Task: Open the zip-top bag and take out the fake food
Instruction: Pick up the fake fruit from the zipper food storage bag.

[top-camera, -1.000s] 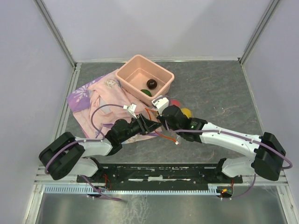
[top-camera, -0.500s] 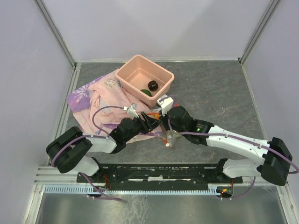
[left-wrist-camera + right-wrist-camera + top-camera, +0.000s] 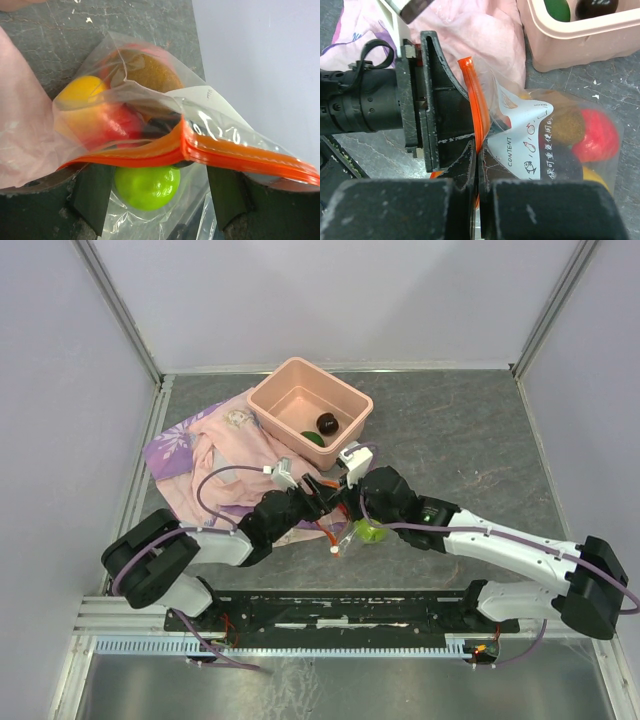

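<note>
grey counter point(image 3: 470, 430) lies bare out beyond the right fingers point(image 3: 470, 170), which pinch tight on the orange edge of the zip-top bag point(image 3: 540, 125). left fingers point(image 3: 92, 195) stand wide apart, that edge crossing their gap, fake food point(image 3: 147, 185) bagged just past them. tub point(image 3: 310, 410) rim is near.

1. Clear crinkly plastic zip-top bag point(image 3: 150, 107): its orange zip strip point(image 3: 220, 152) is parted and runs across the bag's mouth.
2. Glossy plastic fake food point(image 3: 116, 125) inside the bag: round yellow, red, speckled brown and bright green pieces, bunched together.
</note>
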Motion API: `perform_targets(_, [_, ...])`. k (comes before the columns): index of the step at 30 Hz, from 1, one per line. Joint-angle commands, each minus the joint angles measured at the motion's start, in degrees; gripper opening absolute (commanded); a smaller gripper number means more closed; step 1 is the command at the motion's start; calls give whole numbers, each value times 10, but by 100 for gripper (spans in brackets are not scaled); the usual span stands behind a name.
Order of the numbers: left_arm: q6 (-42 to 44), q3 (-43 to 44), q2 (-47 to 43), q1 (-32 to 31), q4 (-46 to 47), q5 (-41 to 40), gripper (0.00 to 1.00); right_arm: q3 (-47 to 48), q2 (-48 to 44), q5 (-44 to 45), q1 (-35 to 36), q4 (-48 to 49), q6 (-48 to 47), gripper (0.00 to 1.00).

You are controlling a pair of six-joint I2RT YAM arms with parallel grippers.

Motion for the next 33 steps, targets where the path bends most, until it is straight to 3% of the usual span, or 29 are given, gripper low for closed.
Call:
perform_targets(1, [26,26,20,-4,20,30,76,-1,-35,-1,2,34,9,2])
perform_targets(11, [49,38,68,-12,90,137,77,-16,-38,-6,3,34,18,2])
perform_targets(26, [-69,51,170,-24,250,86,89,-17,-19,-50,3,64,54,2])
perform_targets(33, [-111,78,196,-40,230,58,89,-12,-10,-50,3,71,55,2])
